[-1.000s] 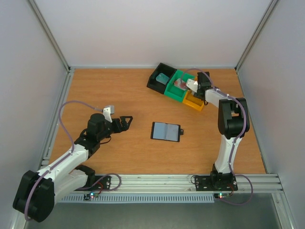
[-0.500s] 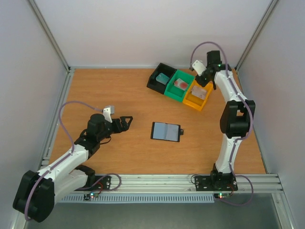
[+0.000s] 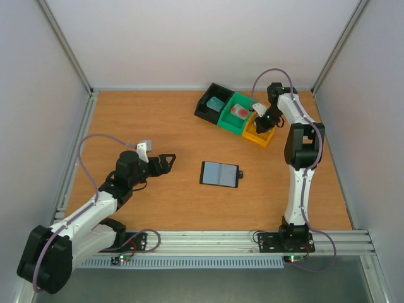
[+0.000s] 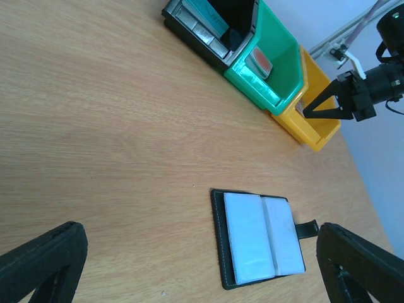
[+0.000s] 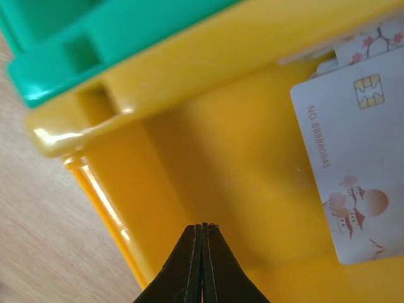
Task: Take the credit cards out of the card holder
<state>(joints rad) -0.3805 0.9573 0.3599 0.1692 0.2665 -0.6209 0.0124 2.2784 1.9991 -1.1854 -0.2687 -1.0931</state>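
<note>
Top, left-wrist and right-wrist views of the desk (image 3: pixel 145 120). The card holder (image 3: pixel 219 173) lies open and flat near the desk's middle, pale pockets facing up, its small tab on the side toward the right arm.

Left pincer (image 3: pixel 165 161): to the left of the card holder and well apart from it, jaws spread wide, holding nothing.

Right pincer (image 5: pixel 202 227): beyond the card holder and to its right, jaws pressed tip to tip with nothing between them, hanging over the yellow tray (image 5: pixel 158 76).

The three trays form a slanted row beyond the card holder, well apart from it. The black tray (image 3: pixel 203 110) is farthest left, the green tray (image 3: pixel 228 120) sits in the middle, and the yellow tray is farthest right.

- Teal card (image 3: pixel 216 103): inside the black tray.
- Red card (image 3: pixel 240 111): inside the green tray.
- White card (image 5: pixel 353 183): chip side up in the yellow tray, beside the right pincer's closed tips and apart from them.
</note>
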